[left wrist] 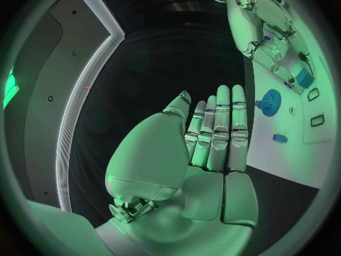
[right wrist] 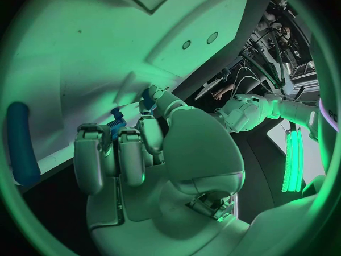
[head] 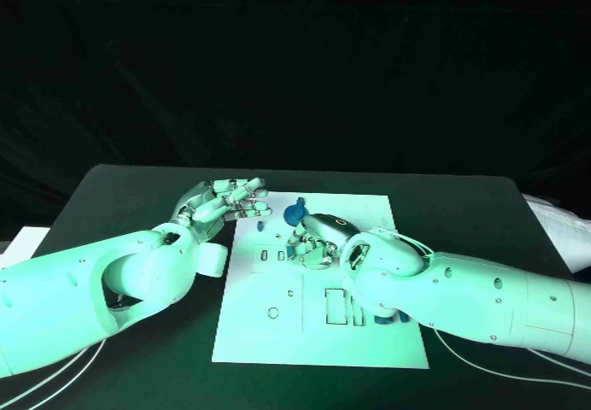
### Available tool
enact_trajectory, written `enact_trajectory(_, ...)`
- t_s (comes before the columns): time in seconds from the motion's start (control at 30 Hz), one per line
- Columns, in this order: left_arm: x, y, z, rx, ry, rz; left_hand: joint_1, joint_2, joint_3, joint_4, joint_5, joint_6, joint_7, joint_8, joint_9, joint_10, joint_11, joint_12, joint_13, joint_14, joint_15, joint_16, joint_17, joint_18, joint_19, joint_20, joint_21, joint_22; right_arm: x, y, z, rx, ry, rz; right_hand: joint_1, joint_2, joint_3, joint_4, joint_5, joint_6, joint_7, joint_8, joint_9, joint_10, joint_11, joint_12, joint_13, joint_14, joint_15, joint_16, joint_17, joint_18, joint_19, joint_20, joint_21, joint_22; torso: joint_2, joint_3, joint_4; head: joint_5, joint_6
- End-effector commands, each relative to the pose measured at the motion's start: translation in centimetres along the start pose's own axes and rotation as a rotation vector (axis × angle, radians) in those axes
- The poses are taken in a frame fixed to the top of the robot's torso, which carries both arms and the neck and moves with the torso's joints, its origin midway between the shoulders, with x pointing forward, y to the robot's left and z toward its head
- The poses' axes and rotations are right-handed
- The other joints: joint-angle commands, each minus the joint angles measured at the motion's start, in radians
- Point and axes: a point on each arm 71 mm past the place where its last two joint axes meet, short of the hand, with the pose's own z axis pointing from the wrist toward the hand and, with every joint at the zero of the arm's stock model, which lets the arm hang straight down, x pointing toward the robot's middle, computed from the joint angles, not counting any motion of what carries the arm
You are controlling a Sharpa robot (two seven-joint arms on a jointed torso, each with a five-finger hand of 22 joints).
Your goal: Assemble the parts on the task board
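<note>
Left hand [head: 228, 198] hovers at the far left corner of the task board [head: 370, 342], its fingers [left wrist: 220, 131] stretched out straight and side by side, holding nothing. Its white arm comes in from the near left. On the board's far part, the right hand [head: 318, 239] is bent down over the surface with its fingers [right wrist: 117, 153] curled in around a small blue part [right wrist: 117, 118]. Just beyond that hand, a blue gear [head: 295, 212] lies on the board. Further along, a smaller blue piece [left wrist: 280, 137] lies beside the rectangular slots [head: 339, 306]. Another blue part [head: 392, 317] sits by the right forearm.
</note>
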Motion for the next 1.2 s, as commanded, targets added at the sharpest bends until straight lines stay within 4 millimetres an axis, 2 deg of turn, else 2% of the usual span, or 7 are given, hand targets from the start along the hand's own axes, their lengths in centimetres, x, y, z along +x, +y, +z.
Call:
enact_trajectory(0.03,0.25,-0.12,0.03,0.009,0.014,-0.012,0.01,-0.002,0.001,-0.005,-0.005,0.006,0.001,-0.004,0.001,0.007,0.003,-0.005,-0.001,0.0,-0.002,-0.004,0.001,0.012,0.008,-0.001,-0.006,-0.001,0.48,-0.35,0.06,0.014,0.004,-0.039,0.002,0.013,0.02,0.013,-0.001,0.01,-0.006,0.004,0.009,0.0,-0.001,-0.001,0.034,0.09,0.001,-0.004,0.2,-0.008,0.007,0.0,-0.007,0.05,0.0,0.001,-0.0001,0.005,-0.004)
enact_trajectory(0.17,0.24,-0.12,0.02,0.007,0.015,-0.012,0.01,-0.002,0.001,-0.005,-0.005,0.006,0.001,-0.004,0.001,0.007,0.003,-0.005,-0.001,0.0,-0.002,-0.004,0.001,0.012,0.008,-0.001,-0.006,-0.001,0.74,-0.41,0.17,0.017,0.01,-0.043,-0.003,0.01,0.02,0.013,-0.003,0.01,-0.005,0.003,0.009,0.0,0.0,-0.001,0.035,0.09,0.002,-0.004,0.2,-0.007,0.007,0.001,-0.007,0.049,0.0,0.0014,-0.0023,0.01,-0.004)
enact_trajectory(0.33,0.26,-0.1,0.02,0.006,0.016,-0.013,0.01,-0.002,0.001,-0.005,-0.005,0.006,0.001,-0.004,0.001,0.007,0.003,-0.005,-0.001,0.0,-0.002,-0.004,0.001,0.012,0.008,-0.001,-0.006,-0.001,0.94,-0.46,0.17,0.018,0.028,-0.051,-0.01,0.004,0.019,0.012,-0.005,0.01,-0.005,0.002,0.009,0.0,0.0,0.0,0.036,0.09,0.002,-0.004,0.201,-0.007,0.008,0.002,-0.008,0.049,0.0,0.0017,-0.0015,0.011,-0.004)
enact_trajectory(0.5,0.24,-0.1,0.01,0.005,0.016,-0.013,0.009,-0.002,0.002,-0.005,-0.005,0.007,0.002,-0.005,0.001,0.007,0.003,-0.006,-0.002,0.0,-0.002,-0.005,0.002,0.012,0.008,-0.001,-0.006,-0.001,1.13,-0.55,0.08,0.011,0.056,-0.072,-0.024,-0.041,0.008,0.0,0.016,0.009,-0.003,-0.003,0.008,-0.005,0.001,-0.008,0.032,0.09,0.003,-0.004,0.2,-0.007,0.006,0.003,-0.01,0.045,0.0,0.002,-0.0018,0.01,-0.002)
enact_trajectory(0.57,0.23,-0.1,0.01,0.005,0.016,-0.012,0.009,-0.002,0.002,-0.005,-0.005,0.007,0.002,-0.005,0.001,0.007,0.003,-0.006,-0.002,0.0,-0.002,-0.005,0.002,0.012,0.008,-0.001,-0.006,-0.001,1.18,-0.6,0.04,0.01,0.064,-0.079,-0.026,-0.051,0.005,-0.003,0.018,0.009,-0.002,-0.005,0.007,-0.007,0.002,-0.011,0.031,0.091,0.004,-0.004,0.201,-0.007,0.006,0.004,-0.01,0.045,0.0,0.002,-0.0017,0.009,-0.003)
enact_trajectory(1.07,0.22,-0.07,0.04,0.002,0.014,-0.012,0.008,-0.004,0.002,-0.005,-0.006,0.005,0.003,-0.006,0.001,0.006,0.004,-0.007,-0.002,0.0,-0.002,-0.006,0.003,0.012,0.008,-0.001,-0.007,-0.001,1.24,-0.74,-0.08,0.011,0.078,-0.093,-0.064,-0.083,-0.013,0.01,0.042,-0.001,0.004,-0.019,0.002,-0.014,0.007,-0.028,0.022,0.09,0.008,-0.005,0.2,-0.006,0.005,0.007,-0.013,0.041,0.0,0.001,-0.0017,0.007,-0.005)
enact_trajectory(1.2,0.23,-0.06,0.04,0.002,0.014,-0.012,0.008,-0.004,0.002,-0.005,-0.006,0.004,0.004,-0.007,0.0,0.005,0.005,-0.007,-0.003,0.0,-0.002,-0.007,0.004,0.011,0.008,-0.001,-0.007,-0.002,1.19,-0.75,-0.08,0.009,0.07,-0.091,-0.079,-0.1,-0.027,0.016,0.048,-0.018,0.01,-0.031,-0.002,-0.022,0.012,-0.043,0.014,0.09,0.012,-0.005,0.201,-0.006,0.005,0.009,-0.015,0.04,0.0,0.0009,-0.0012,0.006,-0.005)
